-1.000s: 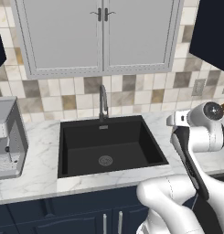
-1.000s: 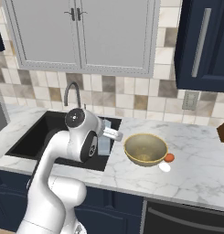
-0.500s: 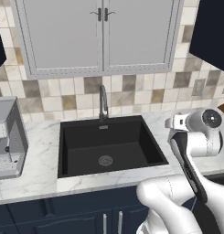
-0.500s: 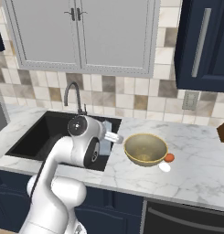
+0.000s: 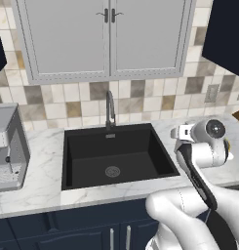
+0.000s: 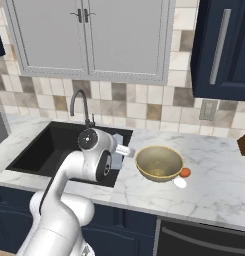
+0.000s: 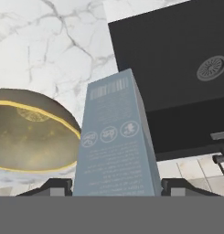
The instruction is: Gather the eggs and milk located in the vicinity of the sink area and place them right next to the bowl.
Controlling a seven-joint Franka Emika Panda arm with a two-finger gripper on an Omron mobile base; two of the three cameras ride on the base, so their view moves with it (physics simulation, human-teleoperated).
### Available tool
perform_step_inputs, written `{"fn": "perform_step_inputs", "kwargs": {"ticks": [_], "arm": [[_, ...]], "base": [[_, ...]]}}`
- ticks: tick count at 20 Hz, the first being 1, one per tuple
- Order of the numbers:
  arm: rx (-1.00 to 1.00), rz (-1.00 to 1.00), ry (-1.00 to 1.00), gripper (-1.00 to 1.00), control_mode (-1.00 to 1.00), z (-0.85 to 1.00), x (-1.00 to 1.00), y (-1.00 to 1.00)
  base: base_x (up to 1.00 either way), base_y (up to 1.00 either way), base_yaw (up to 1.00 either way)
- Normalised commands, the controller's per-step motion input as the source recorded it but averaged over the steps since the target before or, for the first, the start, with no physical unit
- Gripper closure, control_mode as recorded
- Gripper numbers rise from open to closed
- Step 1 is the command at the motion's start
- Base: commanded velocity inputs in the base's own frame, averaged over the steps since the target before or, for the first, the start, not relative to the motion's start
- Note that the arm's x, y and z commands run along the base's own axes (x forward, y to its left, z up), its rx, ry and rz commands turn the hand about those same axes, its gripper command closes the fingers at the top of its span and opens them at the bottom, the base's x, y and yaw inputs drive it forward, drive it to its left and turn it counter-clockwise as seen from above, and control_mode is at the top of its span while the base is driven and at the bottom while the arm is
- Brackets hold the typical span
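Gripper (image 7: 115,185) fingers stand either side of the milk carton (image 7: 115,151), apparently clamped on it. Over the last second the arm has moved down, carrying the carton just beside the bowl (image 6: 159,163), between it and the sink (image 5: 116,154), above the tabletop (image 6: 214,185). It looks nearly ready to set down. Two eggs lie by the bowl already. Whether the carton's base touches down is hidden.

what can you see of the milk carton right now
The milk carton is a pale blue-grey box with a barcode near one end and three small round symbols above faint print. In the hand view it stands between the two fingertips of the gripper, beside the yellowish bowl and the black sink, over the marble counter.
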Motion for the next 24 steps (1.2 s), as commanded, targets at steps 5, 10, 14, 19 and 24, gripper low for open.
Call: {"fn": "perform_step_inputs", "kwargs": {"ticks": [5, 10, 14, 19, 24], "arm": [[0.0, -0.03, 0.1, 1.0, -1.0, 0.0, 0.24, -0.07], [0.0, -0.04, 0.05, 1.0, -1.0, -0.05, 0.09, -0.07], [0.0, -0.02, 0.0, 1.0, -1.0, -0.11, 0.0, -0.11], [0.0, 0.0, 0.0, 1.0, -1.0, -0.06, 0.0, -0.16], [0.0, 0.0, 0.0, 1.0, -1.0, -0.12, 0.0, -0.07]], "base": [[0.0, 0.0, 0.0], [0.0, 0.0, 0.0], [0.0, 0.0, 0.0], [0.0, 0.0, 0.0], [0.0, 0.0, 0.0]]}}
